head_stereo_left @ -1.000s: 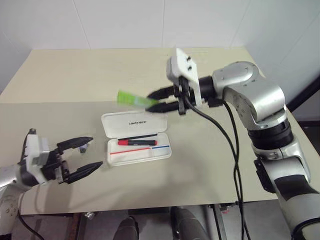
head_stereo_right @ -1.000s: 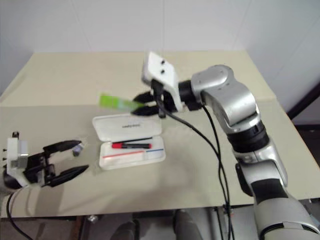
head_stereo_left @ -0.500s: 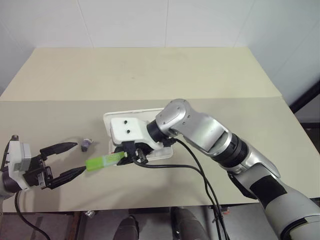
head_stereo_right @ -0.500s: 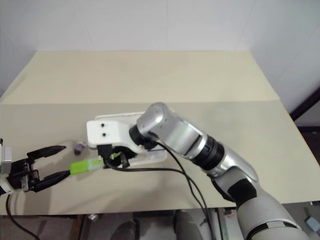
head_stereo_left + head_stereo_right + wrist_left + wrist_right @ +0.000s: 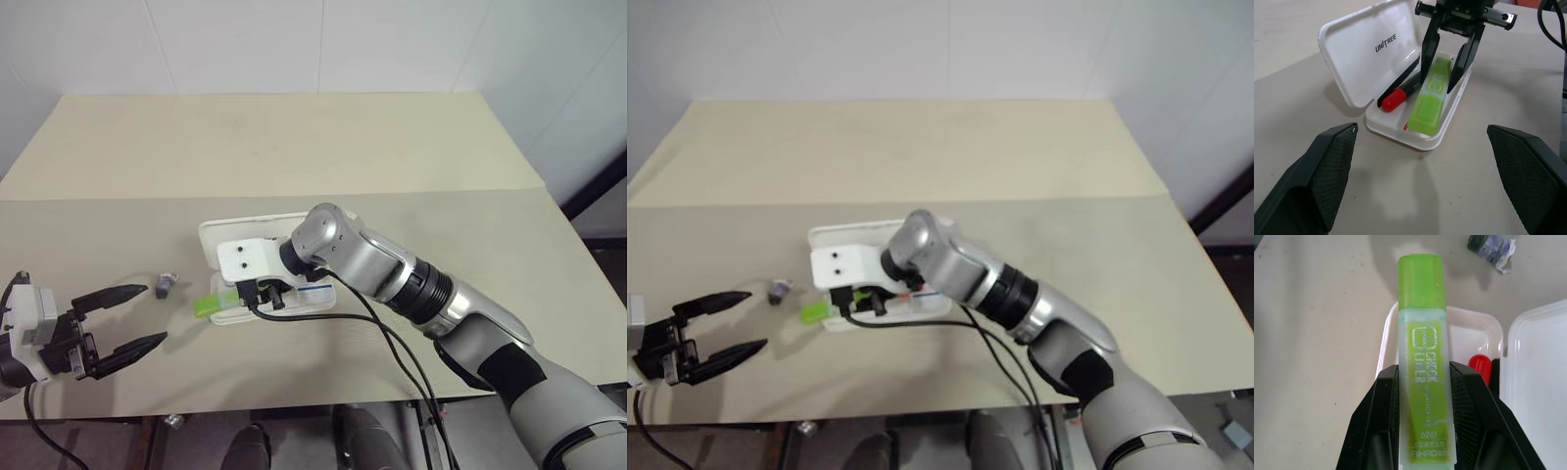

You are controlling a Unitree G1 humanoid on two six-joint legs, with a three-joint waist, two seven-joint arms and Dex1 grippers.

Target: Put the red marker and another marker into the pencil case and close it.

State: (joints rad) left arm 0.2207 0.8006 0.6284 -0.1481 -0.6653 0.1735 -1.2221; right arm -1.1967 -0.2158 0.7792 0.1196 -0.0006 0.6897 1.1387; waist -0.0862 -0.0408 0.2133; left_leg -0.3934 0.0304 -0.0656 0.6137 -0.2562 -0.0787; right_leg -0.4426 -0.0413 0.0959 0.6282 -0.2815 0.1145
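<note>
Right gripper (image 5: 1445, 68) grasps a green highlighter (image 5: 1429, 99) over the open case (image 5: 1400, 81), whose tray holds the red marker (image 5: 1400, 94). Left gripper (image 5: 122, 325), at the case's 8 o'clock, is released and empty.

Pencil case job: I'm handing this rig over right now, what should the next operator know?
Right gripper: shut on the green highlighter, held over the tray of the pencil case, cap end past its rim.
Left gripper: open, empty, apart from the case.
Red marker already lies in the tray; lid open.
Small wrapped scrap lies on the table.
Left: release the highlighter inside, close the lid.
</note>
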